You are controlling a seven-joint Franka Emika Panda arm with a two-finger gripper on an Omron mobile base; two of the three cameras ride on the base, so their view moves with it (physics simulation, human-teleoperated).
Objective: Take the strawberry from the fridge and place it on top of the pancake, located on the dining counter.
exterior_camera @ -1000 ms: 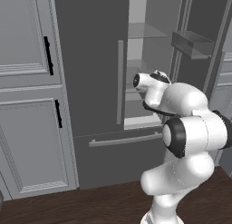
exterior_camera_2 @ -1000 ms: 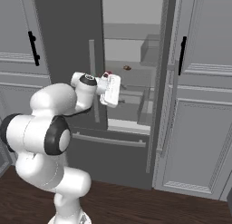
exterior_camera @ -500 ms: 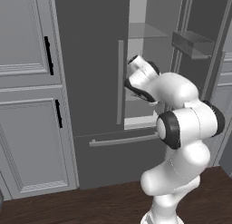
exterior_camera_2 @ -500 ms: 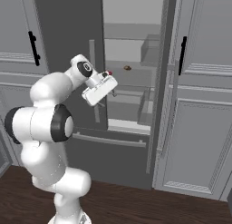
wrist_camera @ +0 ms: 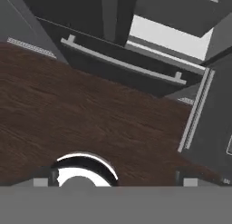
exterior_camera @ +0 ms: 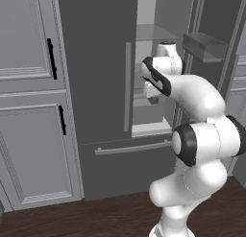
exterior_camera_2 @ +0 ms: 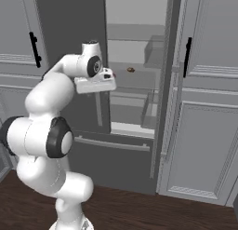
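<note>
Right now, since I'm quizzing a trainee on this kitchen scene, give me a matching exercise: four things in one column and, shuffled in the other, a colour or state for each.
Column one:
1. left door of the tall dark grey fridge
2. right door of that fridge
3. short bar handle on the light grey cabinet
4. wooden plank floor

Column two:
A. black
B. swung open
C. dark brown
D. shut

Pairs: 1-D, 2-B, 3-A, 4-C

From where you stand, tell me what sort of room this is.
Most likely a kitchen: a tall dark fridge stands with one door open on pale shelves, light grey panelled cabinets flank it, and the floor is dark wood.
</note>
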